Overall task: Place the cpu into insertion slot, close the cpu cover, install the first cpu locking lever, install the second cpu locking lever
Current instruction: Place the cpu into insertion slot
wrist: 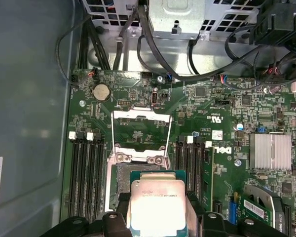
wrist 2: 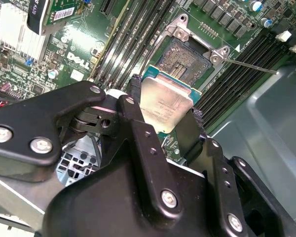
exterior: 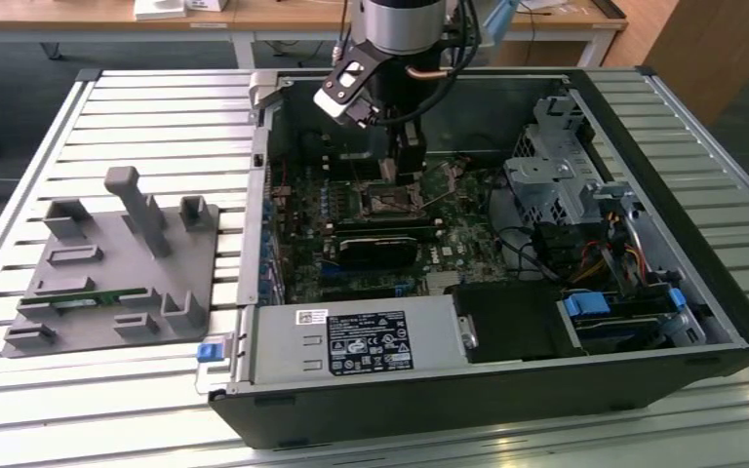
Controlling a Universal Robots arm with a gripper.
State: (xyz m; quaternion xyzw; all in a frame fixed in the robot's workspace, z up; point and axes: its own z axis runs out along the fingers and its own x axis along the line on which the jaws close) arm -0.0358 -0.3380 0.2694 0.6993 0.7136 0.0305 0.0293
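Observation:
My gripper [wrist 2: 165, 101] is shut on the cpu [wrist 2: 163, 111], a flat square chip with a silvery top, held by two opposite edges between black fingers [wrist 2: 138, 123]. The chip hangs just above and beside the insertion slot [wrist 2: 185, 57], whose dark pin field lies uncovered. In the first wrist view the cpu [wrist: 155, 200] overlaps one part of the slot [wrist: 119, 180], and the cpu cover [wrist: 140, 114] lies flipped open beyond it. A thin locking lever [wrist 2: 251, 65] sticks out sideways. In the exterior view the gripper [exterior: 408, 166] stands over the slot [exterior: 392, 202] inside the open case.
Memory slots [wrist: 86, 173] flank the socket on both sides. A black card [exterior: 374, 244] and the power supply [exterior: 355, 341] lie nearer the case front. Drive cage and cables [exterior: 557, 185] are at the exterior view's right. A grey fixture plate [exterior: 114, 263] sits outside on the left.

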